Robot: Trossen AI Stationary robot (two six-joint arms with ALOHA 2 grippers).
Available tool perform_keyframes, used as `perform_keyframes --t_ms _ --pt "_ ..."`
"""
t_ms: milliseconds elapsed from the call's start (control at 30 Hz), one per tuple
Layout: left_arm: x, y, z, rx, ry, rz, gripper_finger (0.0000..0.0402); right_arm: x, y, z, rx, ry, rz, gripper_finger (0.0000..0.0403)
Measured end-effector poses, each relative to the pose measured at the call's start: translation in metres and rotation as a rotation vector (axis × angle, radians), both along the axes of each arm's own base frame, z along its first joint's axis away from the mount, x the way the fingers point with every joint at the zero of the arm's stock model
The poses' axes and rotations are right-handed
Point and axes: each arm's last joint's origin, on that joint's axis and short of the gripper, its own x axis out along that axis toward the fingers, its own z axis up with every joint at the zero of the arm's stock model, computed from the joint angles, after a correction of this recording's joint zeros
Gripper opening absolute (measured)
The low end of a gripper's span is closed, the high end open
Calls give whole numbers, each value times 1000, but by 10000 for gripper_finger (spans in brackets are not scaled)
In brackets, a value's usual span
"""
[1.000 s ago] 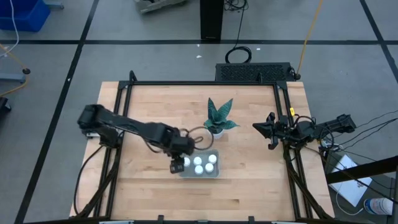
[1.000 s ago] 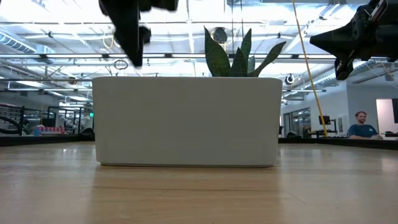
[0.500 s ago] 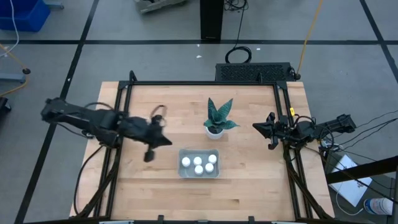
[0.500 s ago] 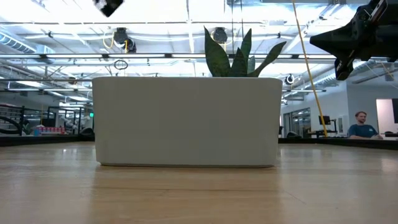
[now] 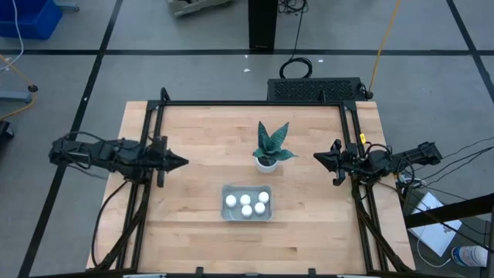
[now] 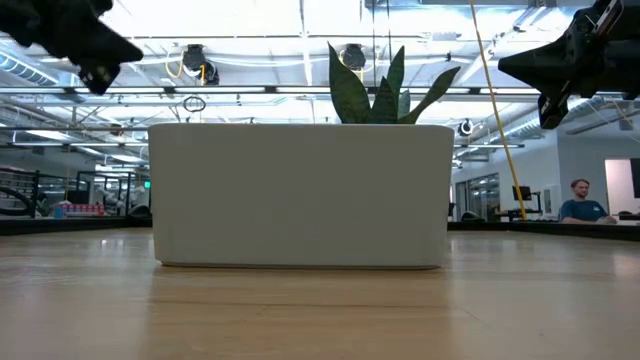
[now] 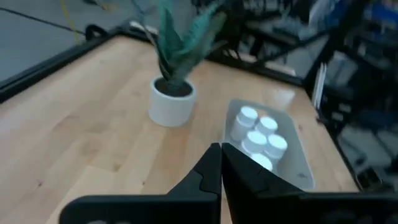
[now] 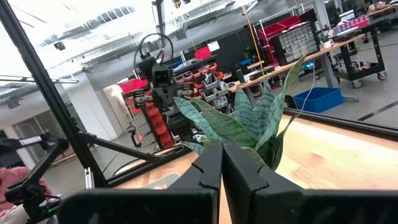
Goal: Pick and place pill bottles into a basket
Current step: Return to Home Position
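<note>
Five small white cylindrical pill bottles with white caps (image 5: 246, 203) stand upright, long axis vertical, caps facing the overhead camera. They are clustered close together, three in a far row and two in a near row.

All five sit inside the shallow rectangular light grey-blue basket (image 5: 225, 215). Its long side runs left to right across the light wooden desk (image 5: 193, 228), near the desk's middle. At desk level its wall (image 6: 300, 195) hides the bottles.

Just behind the basket is a green-leaved potted plant in a round white pot (image 5: 268, 161), apart from the basket.

- Left end effector (image 5: 182, 162): over the desk's left part, well apart from the basket, tip aimed toward the plant. Fingers pressed together, nothing held.
- Right end effector (image 5: 316, 157): at the desk's right side, aimed toward the plant. Fingers closed on nothing.

A person (image 6: 580, 200) sits far off in the room.
</note>
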Motion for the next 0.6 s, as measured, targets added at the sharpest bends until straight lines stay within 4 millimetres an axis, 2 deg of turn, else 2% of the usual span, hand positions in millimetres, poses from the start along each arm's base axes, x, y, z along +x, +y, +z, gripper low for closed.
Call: perform_keyframes --t_ms 267,400,600 --pt "-22 5 -27 -49 -121 38 5 0 0 0 0 0 0 4" --pt "-25 6 -41 -60 -145 42 15 0 0 0 0 0 0 4" --pt "-20 5 -57 -25 -110 26 5 0 0 0 0 0 0 4"
